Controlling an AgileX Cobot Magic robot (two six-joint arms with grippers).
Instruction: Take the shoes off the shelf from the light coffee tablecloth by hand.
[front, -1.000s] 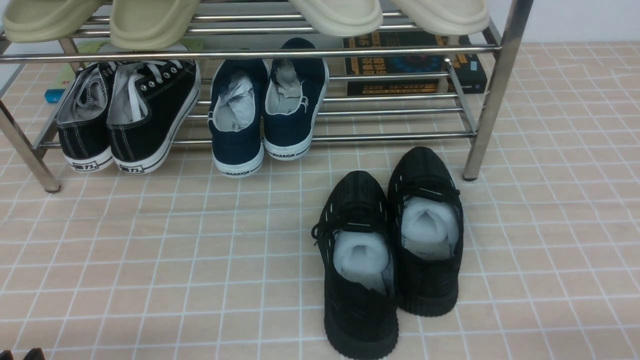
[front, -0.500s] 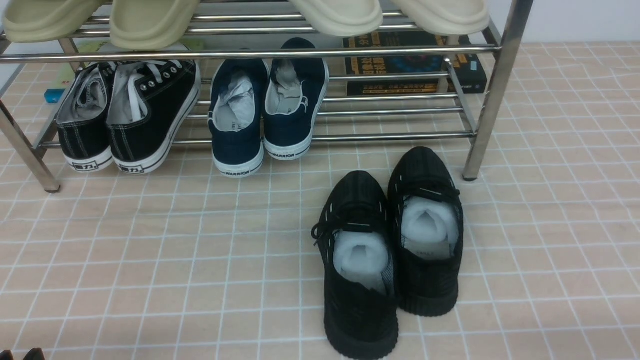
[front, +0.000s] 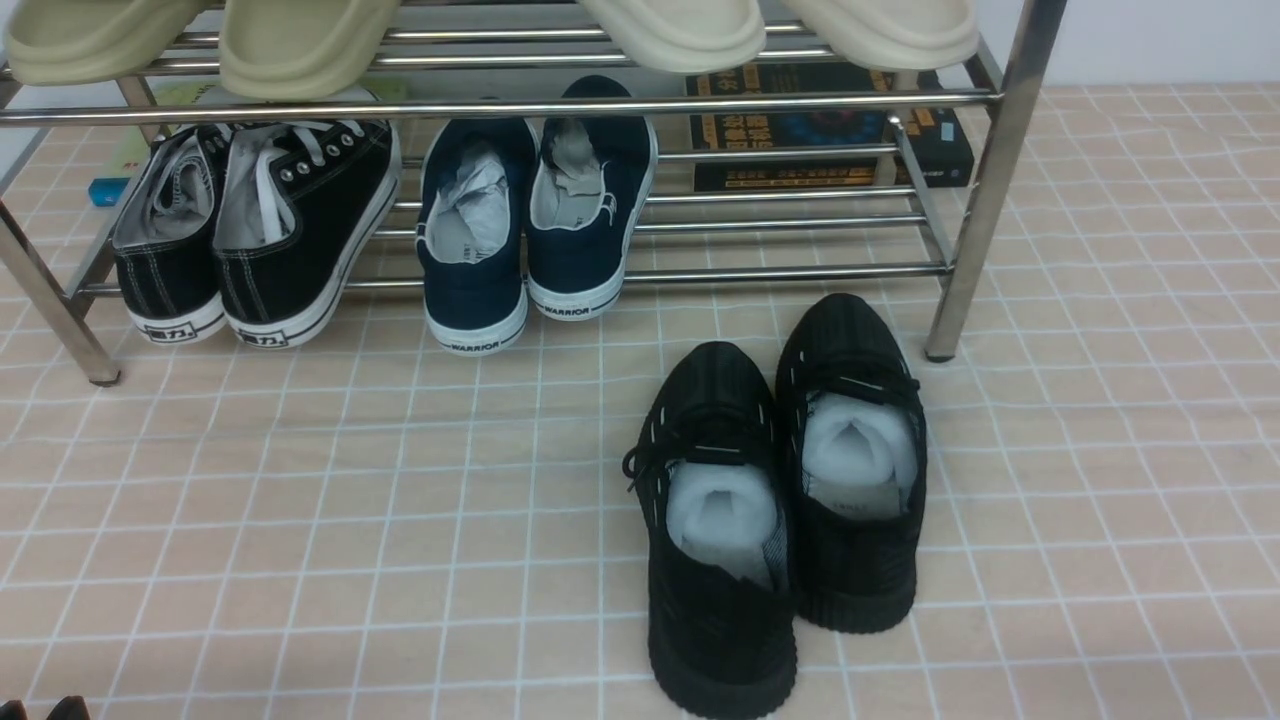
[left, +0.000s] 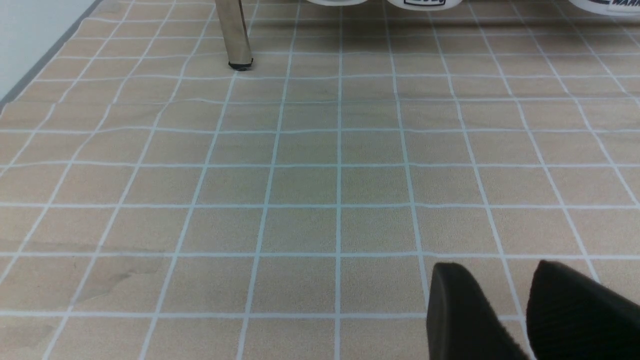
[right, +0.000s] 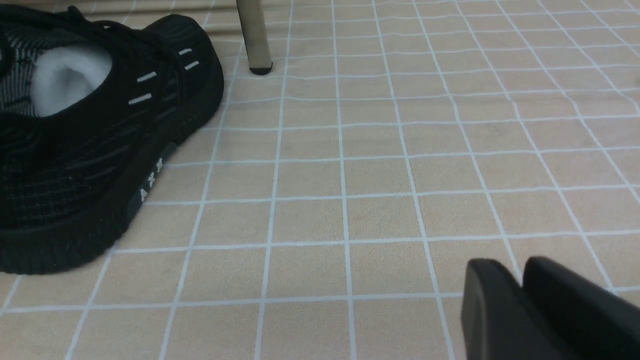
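The shoes (front: 720, 610), a pair of all-black knit sneakers stuffed with white paper, stand side by side on the light coffee tablecloth (front: 300, 500), just in front of the shelf (front: 500, 105) near its right leg. One shoe (right: 75, 165) fills the side of the right wrist view, with a shelf leg (right: 255, 35) beyond it. My right gripper (right: 510, 262) hovers low over the cloth apart from that shoe, part open on nothing. My left gripper (left: 497, 267) stands over bare cloth with a narrow gap between its fingers, empty. Its tips (front: 60, 708) barely show in the front view.
On the shelf's lower rails sit black canvas sneakers with white soles (front: 260, 230) and navy sneakers (front: 530, 230). Pale slippers (front: 300, 40) rest on the upper rails. A dark book (front: 820, 130) lies behind the shelf. A shelf leg (left: 235, 35) stands ahead of my left gripper.
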